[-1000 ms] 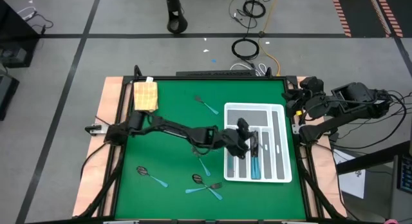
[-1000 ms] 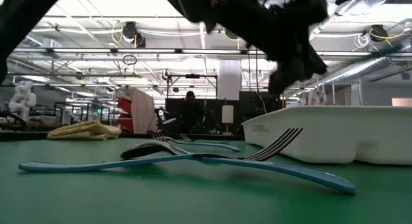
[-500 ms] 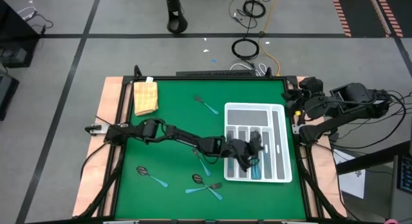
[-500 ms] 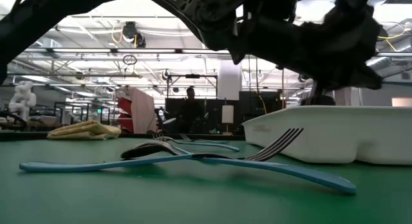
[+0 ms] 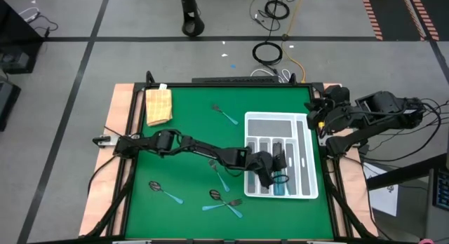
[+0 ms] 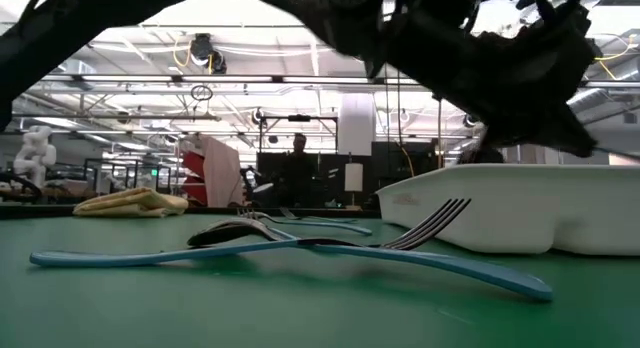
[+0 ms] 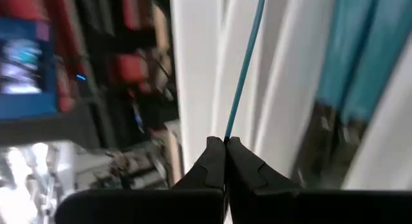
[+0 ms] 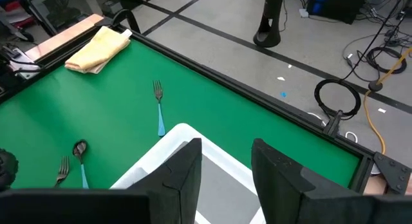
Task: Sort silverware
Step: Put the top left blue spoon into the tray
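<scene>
My left gripper (image 5: 272,167) reaches over the near left part of the white divided tray (image 5: 303,125) and is shut on a thin teal-handled piece of silverware (image 7: 244,63). Other teal handles (image 5: 279,182) lie in the tray's compartments. Loose silverware lies flat on the green mat: a fork (image 5: 224,115) at the far side, a piece (image 5: 220,175) left of the tray, a spoon (image 5: 163,191), and a crossed fork and spoon (image 5: 224,202) near the front, which also show in the low view (image 6: 300,246). My right gripper (image 8: 225,166) is open and empty, above the table's far right corner. My left gripper pinches the teal handle at its end (image 7: 226,137) between its two fingertips (image 7: 212,161). The handle shows edge-on and runs straight on from the fingertips over the tray's white dividers (image 7: 193,63). Its head is out of view; whether it rests in the tray I cannot tell.
A folded yellow cloth (image 5: 158,104) lies at the mat's far left corner. The tray's rim (image 6: 500,193) stands above the mat. The table is framed by a black rail (image 5: 231,83). A black pole foot (image 5: 191,23) and cables (image 5: 266,53) are on the floor beyond.
My left gripper, still shut on the teal-handled piece, has gone toward the table's near edge and a little right over the tray, and down toward its compartments. My right arm has kept nearly still.
</scene>
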